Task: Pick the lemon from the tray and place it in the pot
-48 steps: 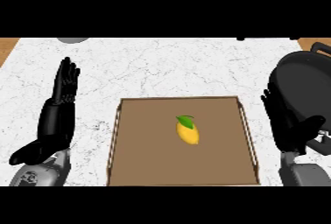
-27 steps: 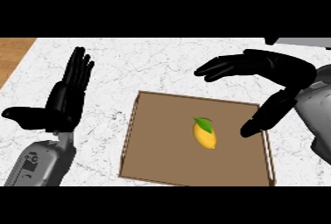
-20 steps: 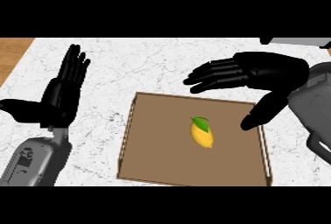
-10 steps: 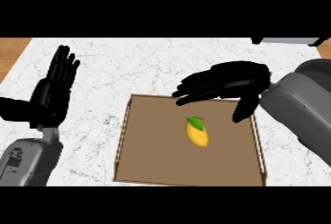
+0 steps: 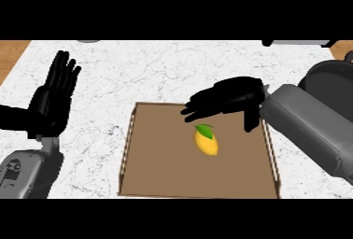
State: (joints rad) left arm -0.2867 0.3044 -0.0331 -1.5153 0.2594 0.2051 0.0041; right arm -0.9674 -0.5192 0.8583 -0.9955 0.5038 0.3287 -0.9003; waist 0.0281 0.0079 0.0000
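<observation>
Centrally on the brown tray [image 5: 148, 177] lies 1 yellow lemon [image 5: 206, 142], green leaf at its far end. Right hand [image 5: 228, 99] is held just above it, fingers spread, nothing gripped. Left hand [image 5: 52, 100] is seen resting at left, fingers straight and upward.

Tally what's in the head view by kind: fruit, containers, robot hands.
Fruit: 1, the lemon, lying in the tray.
Containers: 2, the brown tray and the dark pot at the right edge, partly hidden by the right forearm.
Hands: 2, the left hand open and upright beside the tray, and the right hand open above the lemon.
Total: 5
</observation>
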